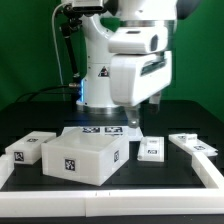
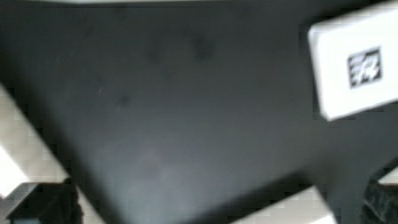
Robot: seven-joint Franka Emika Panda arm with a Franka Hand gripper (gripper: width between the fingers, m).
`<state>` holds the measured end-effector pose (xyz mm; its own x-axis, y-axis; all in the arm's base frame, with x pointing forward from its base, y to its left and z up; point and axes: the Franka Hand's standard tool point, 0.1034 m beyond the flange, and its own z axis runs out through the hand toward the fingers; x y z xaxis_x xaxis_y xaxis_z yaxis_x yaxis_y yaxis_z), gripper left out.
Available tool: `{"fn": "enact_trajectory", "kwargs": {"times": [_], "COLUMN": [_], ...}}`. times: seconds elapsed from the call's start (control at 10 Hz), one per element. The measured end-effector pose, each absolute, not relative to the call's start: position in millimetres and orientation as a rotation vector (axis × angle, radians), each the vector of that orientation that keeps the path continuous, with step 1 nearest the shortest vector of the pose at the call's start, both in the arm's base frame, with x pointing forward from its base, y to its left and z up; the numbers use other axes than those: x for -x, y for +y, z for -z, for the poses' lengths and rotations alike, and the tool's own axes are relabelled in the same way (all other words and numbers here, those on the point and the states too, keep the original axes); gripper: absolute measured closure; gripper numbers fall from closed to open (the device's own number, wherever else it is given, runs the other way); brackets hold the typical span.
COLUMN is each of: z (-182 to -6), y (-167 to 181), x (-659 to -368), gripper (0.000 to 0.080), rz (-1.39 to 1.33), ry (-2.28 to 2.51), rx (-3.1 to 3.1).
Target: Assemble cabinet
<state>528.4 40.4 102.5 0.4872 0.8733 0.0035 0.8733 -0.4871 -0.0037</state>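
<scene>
The cabinet's large white boxy body [image 1: 85, 155], with tags on its front and right side, stands at the front left of the black table. A small tagged white block [image 1: 30, 148] lies to its left, another block [image 1: 150, 150] to its right, and a flat white piece [image 1: 195, 146] at the far right. My gripper [image 1: 131, 117] hangs low behind the body, above the table. In the wrist view the gripper [image 2: 205, 207] is open and empty, with one dark finger [image 2: 39, 205] at each lower corner. A tagged white part [image 2: 356, 65] lies ahead; I cannot tell which part it is.
The marker board [image 1: 100, 129] lies flat behind the cabinet body, beside the gripper. A white raised border [image 1: 214, 175] runs along the table's right and front edges. A pale strip [image 2: 15, 120] shows at the rim of the wrist view. Cables hang at the back left.
</scene>
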Motion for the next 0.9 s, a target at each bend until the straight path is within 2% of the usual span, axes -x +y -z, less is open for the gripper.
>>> {"fn": "enact_trajectory", "kwargs": {"times": [0.2,0.7,0.9], "z": [-94.6,-93.1,-88.8], "y": [20,18,14], "x": [-512,-511,-493], "gripper": [0.0002,0.0002,0.0002], "rz": [-0.007,-0.012,-0.006], "ry": [-1.536,-1.522,-1.498], "rx": [2.732,2.738,2.756]}}
